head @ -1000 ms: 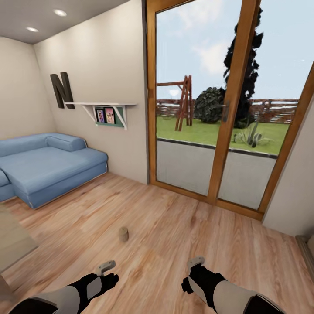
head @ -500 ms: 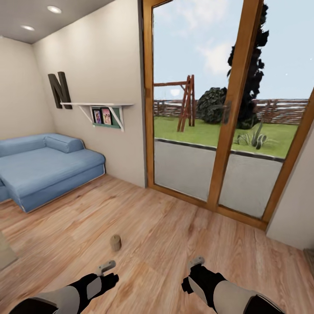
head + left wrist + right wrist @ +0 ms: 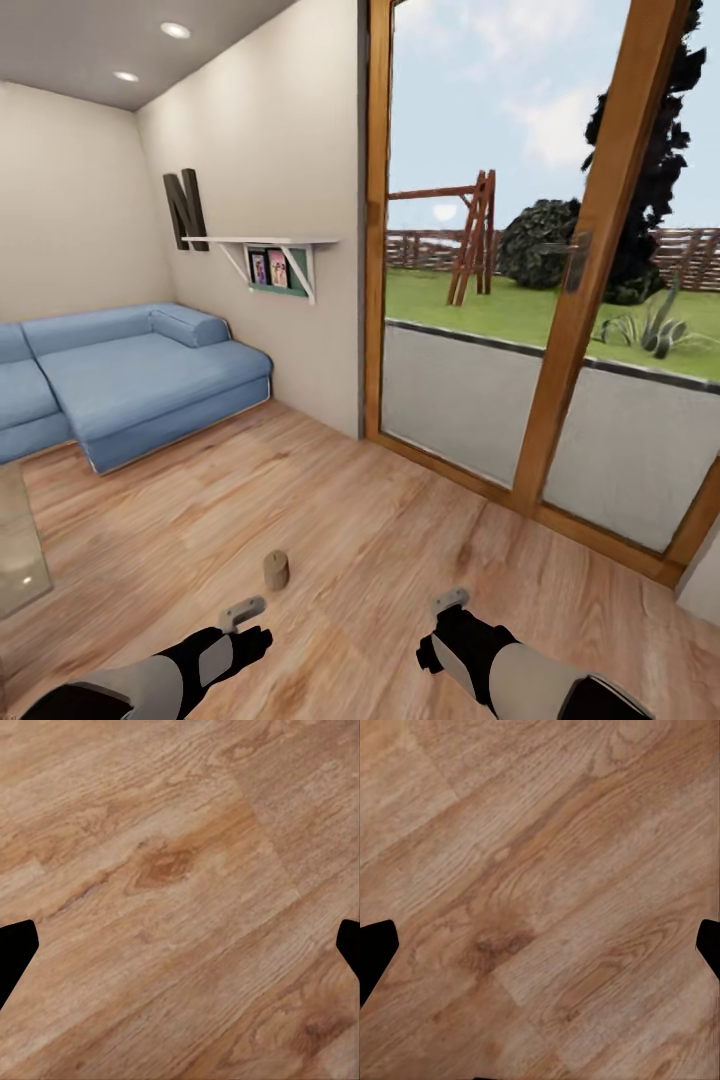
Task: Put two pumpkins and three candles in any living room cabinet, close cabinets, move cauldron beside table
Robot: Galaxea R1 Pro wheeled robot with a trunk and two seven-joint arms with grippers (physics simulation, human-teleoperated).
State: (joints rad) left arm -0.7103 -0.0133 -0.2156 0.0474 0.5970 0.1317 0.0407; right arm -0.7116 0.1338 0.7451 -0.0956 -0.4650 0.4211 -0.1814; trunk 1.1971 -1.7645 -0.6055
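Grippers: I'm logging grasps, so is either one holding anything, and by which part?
Nothing is held: left gripper and right gripper are open over bare floor.

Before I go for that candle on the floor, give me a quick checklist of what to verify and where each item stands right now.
1. Candle in sight: ok, it stands upright on the wooden floor.
2. Left gripper free: ok, fingers spread, only floorboards between them.
3. Right gripper free: ok, open and empty too.
4. Nearer arm: ok, the candle sits just ahead of the left gripper.
5. Space around the candle: ok, sofa and glass door stand well away.
6. Open cabinet ready to receive it: cannot tell.
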